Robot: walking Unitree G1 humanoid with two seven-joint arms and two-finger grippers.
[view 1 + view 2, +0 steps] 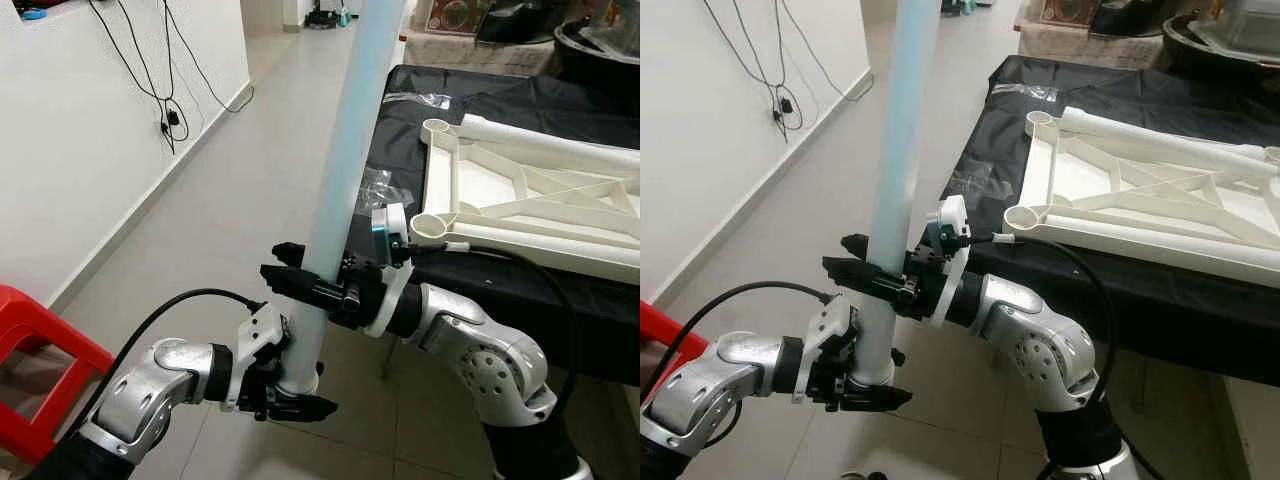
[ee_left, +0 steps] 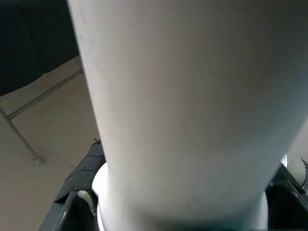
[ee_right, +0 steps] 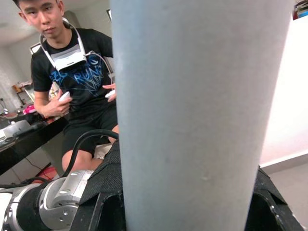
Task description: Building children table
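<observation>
Both hands grip one pale tube (image 1: 345, 150) close in front of the robot, over the tiled floor (image 1: 240, 200) and just off the near left corner of the desk (image 1: 560, 300). Lowest is the left hand (image 1: 292, 390), its black fingers pinching the tube right at the bottom end, where a white collar rings it. Just above, the right hand (image 1: 300, 275) clamps the same tube from the other side, fingers pressed against its wall.

That tube stands nearly upright, long axis vertical with the top leaning a little away from the robot and toward the desk; its upper end runs out of the frame. It is smooth, round and plain, white to faint blue, and wide enough to block both wrist views.

On the desk, draped in black cloth, a white tabletop frame (image 1: 530, 200) lies upside down, with round sockets at its corners and diagonal ribs; its nearest socket is close to the right wrist. Clear plastic wrap (image 1: 375, 185) lies at the desk's left edge. A red stool (image 1: 40, 350) stands left, cables (image 1: 165, 90) hang on the wall, and a seated person (image 3: 72, 82) shows behind in the right wrist view.
</observation>
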